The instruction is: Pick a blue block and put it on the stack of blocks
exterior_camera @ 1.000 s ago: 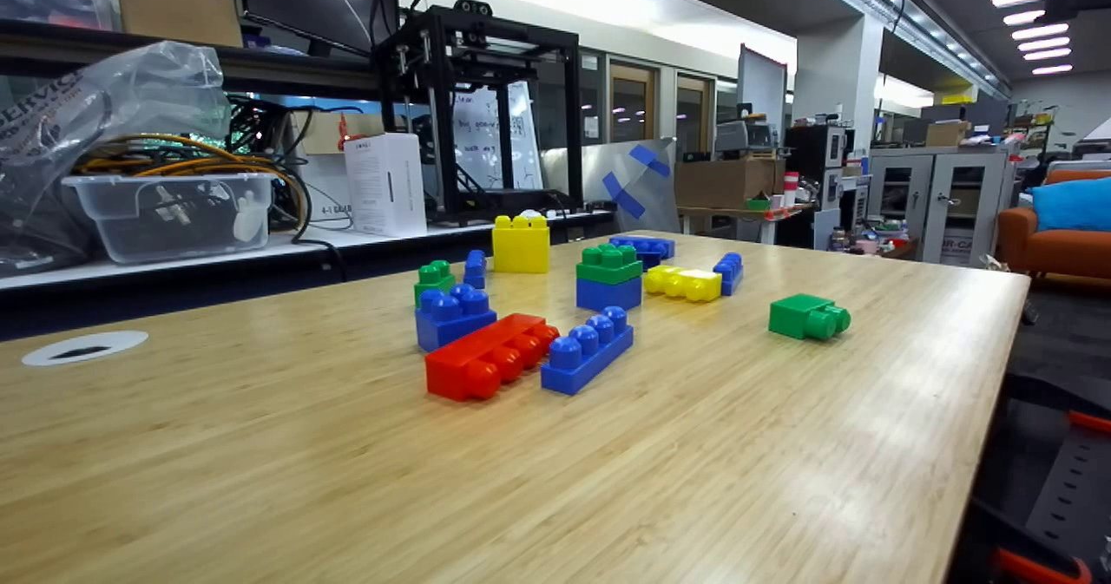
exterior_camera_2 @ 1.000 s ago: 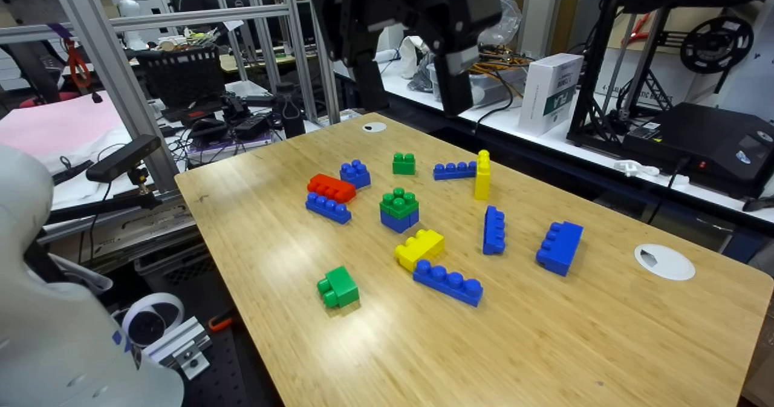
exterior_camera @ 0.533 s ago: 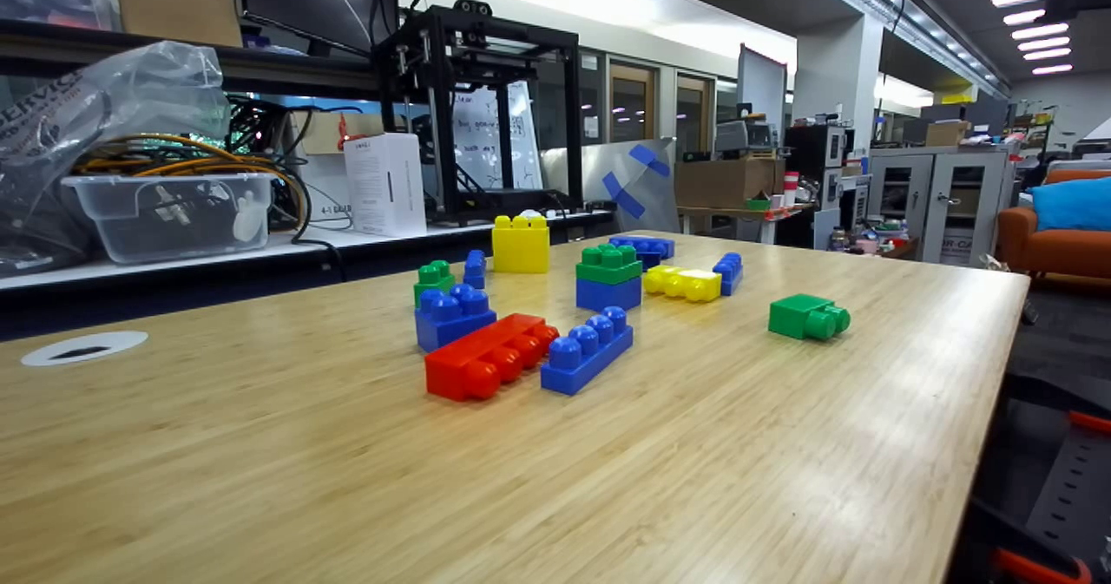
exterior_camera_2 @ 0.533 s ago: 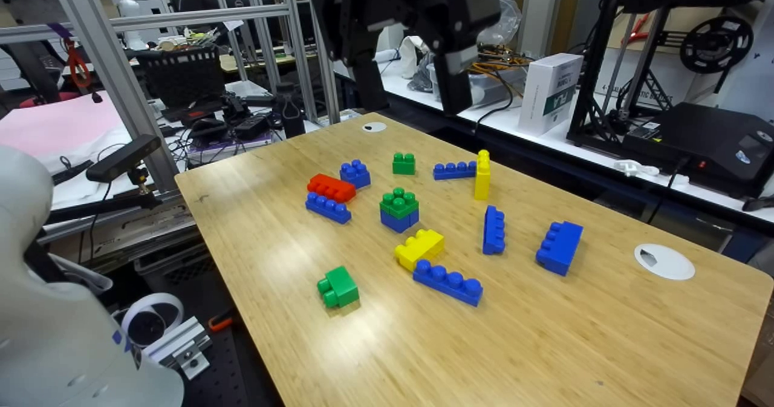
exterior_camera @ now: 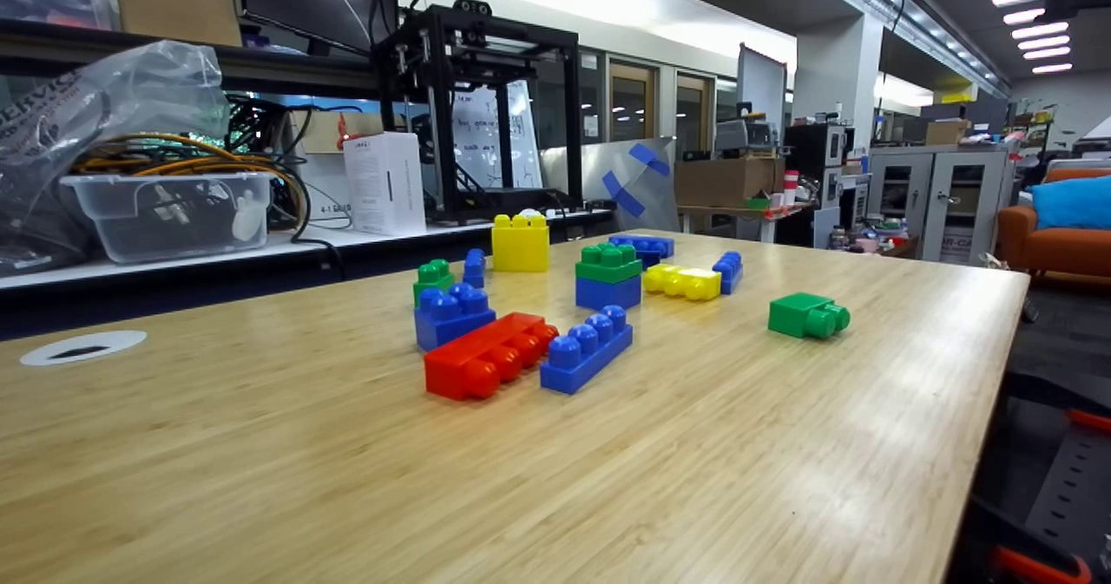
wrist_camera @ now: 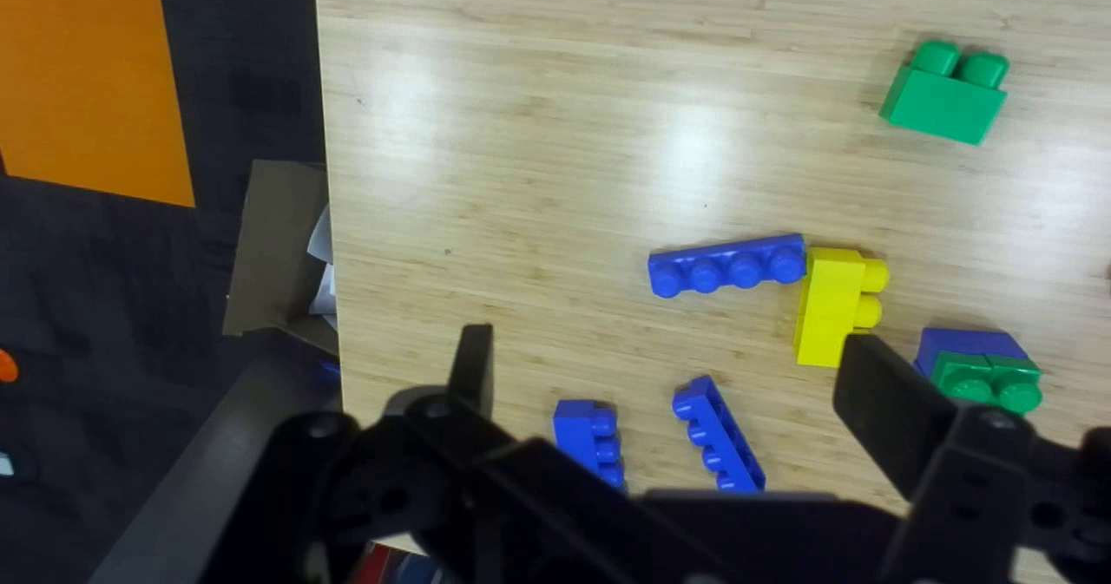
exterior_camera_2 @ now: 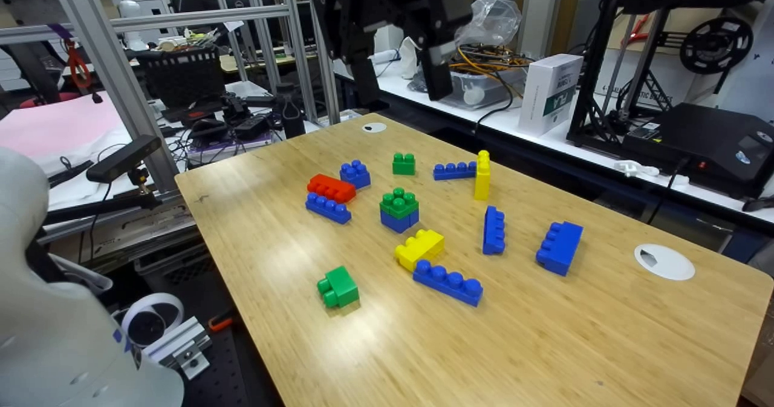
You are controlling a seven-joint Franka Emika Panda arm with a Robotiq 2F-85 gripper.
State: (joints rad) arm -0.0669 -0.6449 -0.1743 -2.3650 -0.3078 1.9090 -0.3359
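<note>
The gripper [exterior_camera_2: 403, 92] has shifted, while a clear bag [exterior_camera: 117, 102] reads "SERVICE".

Smooth white arm [exterior_camera_2: 63, 334], angular black hand [exterior_camera_2: 401, 87]

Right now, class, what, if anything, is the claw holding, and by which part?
Nothing is held. The claw hangs above the table with its jaws apart; the chunky blue block rests on the table beside the red brick.

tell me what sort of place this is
Probably a robotics lab or workshop, judging by a curved white robot arm, a boxy black frame resembling a 3D printer, and straight silver metal beams.
</note>
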